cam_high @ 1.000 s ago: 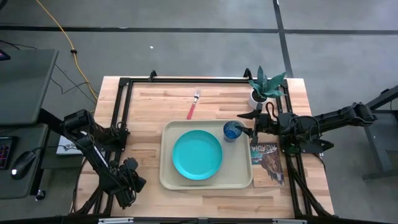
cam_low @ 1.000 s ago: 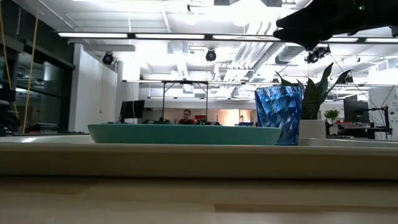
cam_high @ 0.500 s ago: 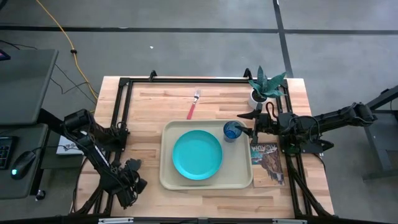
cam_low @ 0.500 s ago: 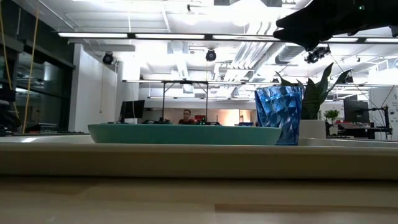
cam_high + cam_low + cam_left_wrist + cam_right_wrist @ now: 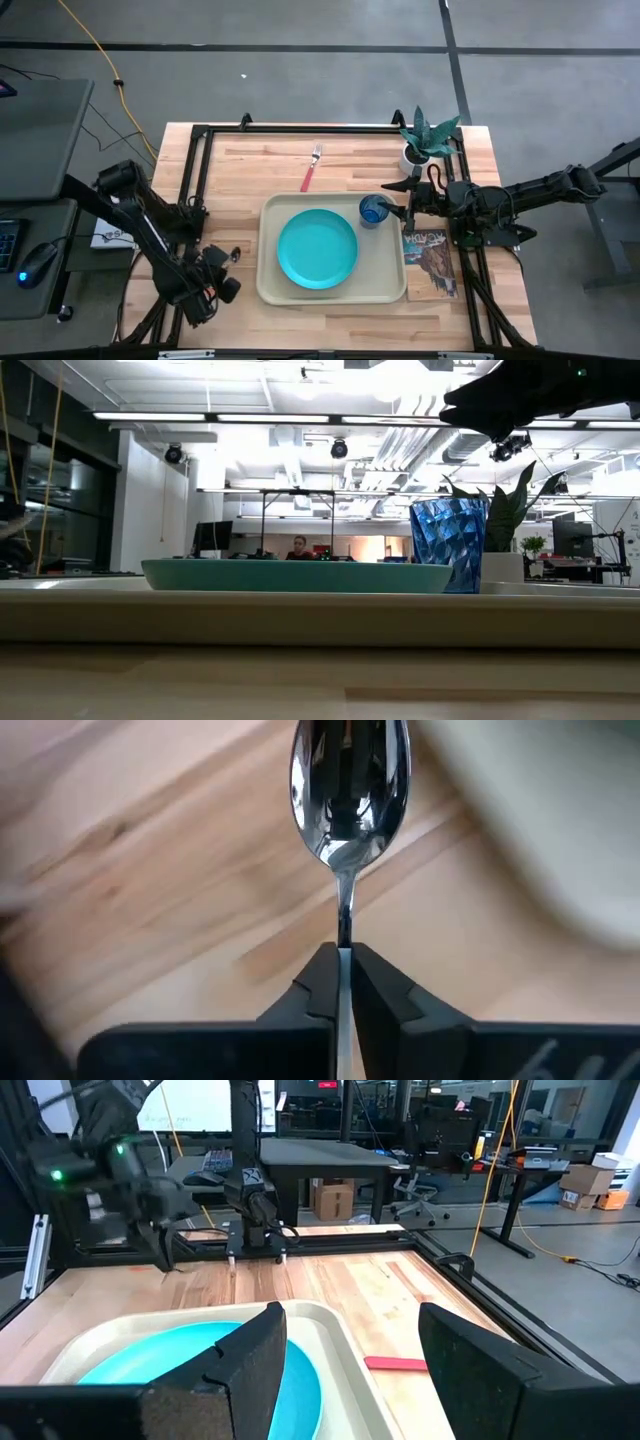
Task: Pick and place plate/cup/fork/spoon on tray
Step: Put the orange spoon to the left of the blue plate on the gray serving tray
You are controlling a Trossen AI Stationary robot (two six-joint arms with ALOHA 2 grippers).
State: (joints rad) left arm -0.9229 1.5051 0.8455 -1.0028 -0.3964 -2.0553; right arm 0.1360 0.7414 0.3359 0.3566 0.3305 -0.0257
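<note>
The beige tray (image 5: 270, 290) lies mid-table with the turquoise plate (image 5: 317, 249) on it and the blue cup (image 5: 372, 210) upright in its far right corner. The fork (image 5: 311, 170) lies on the wood beyond the tray, red-pink handle toward the tray. My left gripper (image 5: 225, 285) is off the tray's left rim, shut on the spoon (image 5: 348, 790), whose pale handle shows in part. My right gripper (image 5: 397, 203) stands open just right of the cup, its fingers (image 5: 255, 1370) wide apart with nothing between them. My left gripper pinches the spoon's thin metal neck (image 5: 343, 925) just behind the bowl, between its two fingertips. The spoon runs along the fingers, its silver bowl (image 5: 348, 790) sticking out ahead of them with the hollow side toward the wrist camera. The handle is partly hidden by the fingers.
A white pot with a green plant (image 5: 422, 148) stands at the far right, close behind my right gripper. A picture booklet (image 5: 430, 262) lies right of the tray. A black frame (image 5: 195, 150) edges the table. Bare wood lies left of and beyond the tray.
My left arm has swung a little toward the tray and the table's far edge. The plate, the cup, the fork and my right arm have kept still.
</note>
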